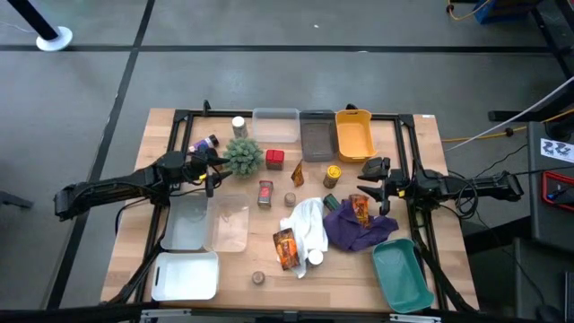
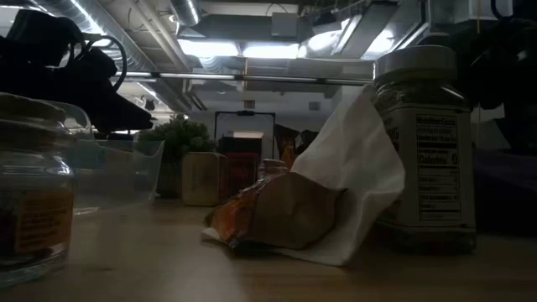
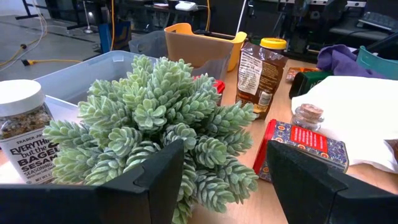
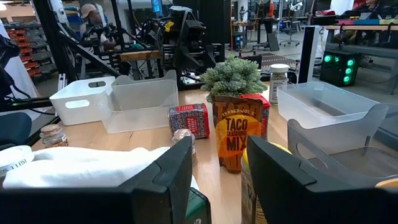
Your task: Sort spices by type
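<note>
Over at 9 o'clock on the table, seen from above with 12 at the far edge: left gripper point(image 1: 213, 170), fingers partly open, nothing clamped, parked just beside the spiky green plant point(image 1: 243, 156). Purple jar point(image 1: 208, 143) near it at 10 o'clock, bagel seasoning jar point(image 1: 239, 126) further back toward 11. Then a red tin point(image 1: 274, 159) touching the plant's 3 o'clock side and a second red tin point(image 1: 265, 193) lying near dead centre. Down at 6 o'clock, orange foil packet point(image 1: 286, 247) against the white cloth point(image 1: 309, 224), with a small cork-topped glass jar close to the near edge. Taco mix packet point(image 1: 297, 172) and yellow-capped jar point(image 1: 333, 174) standing side by side at about 1 o'clock. Another orange packet point(image 1: 360, 208) resting on the purple cloth point(image 1: 350, 231). Finally at 3 o'clock, right gripper point(image 1: 366, 182), roughly half open, holding nothing, just past that packet.
</note>
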